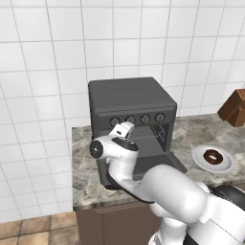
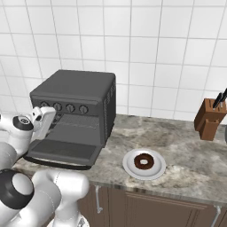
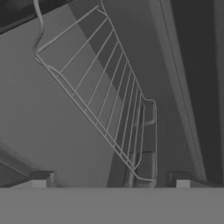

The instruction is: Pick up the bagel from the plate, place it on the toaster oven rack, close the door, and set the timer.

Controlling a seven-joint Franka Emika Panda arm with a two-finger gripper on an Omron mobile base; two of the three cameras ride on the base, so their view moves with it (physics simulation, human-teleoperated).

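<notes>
The gripper (image 3: 110,178) stands wide open and holds nothing, just in front of the toaster oven rack (image 3: 107,94) above the lowered door (image 2: 62,150), while further right the bagel (image 2: 144,161) lies on the plate (image 2: 129,167), on the counter (image 2: 190,155).

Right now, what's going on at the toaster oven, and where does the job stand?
The arm is up at the toaster oven, whose door hangs open. The gripper is open and empty, looking in at the bare wire rack. The bagel sits on the white plate on the counter beside the oven, so nothing has been picked up yet.
</notes>
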